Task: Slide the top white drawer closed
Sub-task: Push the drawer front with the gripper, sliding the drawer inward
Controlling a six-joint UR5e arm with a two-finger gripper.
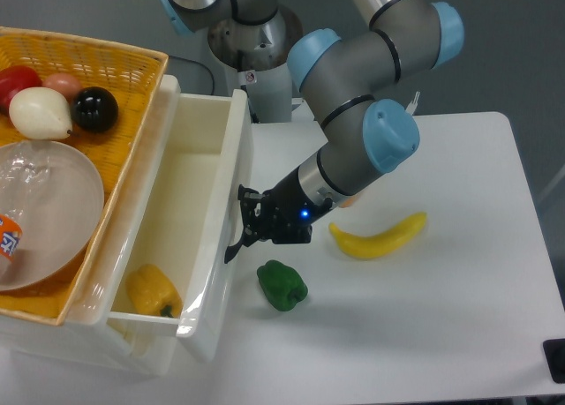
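The top white drawer (190, 220) stands partly open, projecting from the cabinet at the left of the table (424, 334), beneath the yellow wicker basket (106, 78). A yellow pepper (152, 290) lies inside near the front corner. The gripper (250, 227) is positioned against the drawer front at its black handle (237, 237); whether the fingers are spread or pressed together cannot be determined from this view. Task status: closing appears under way but incomplete, since much of the drawer interior is exposed. Remaining: push the front inward until flush with the cabinet. A green pepper (282, 285) and a banana (378, 236) lie on the table, clear of the drawer path
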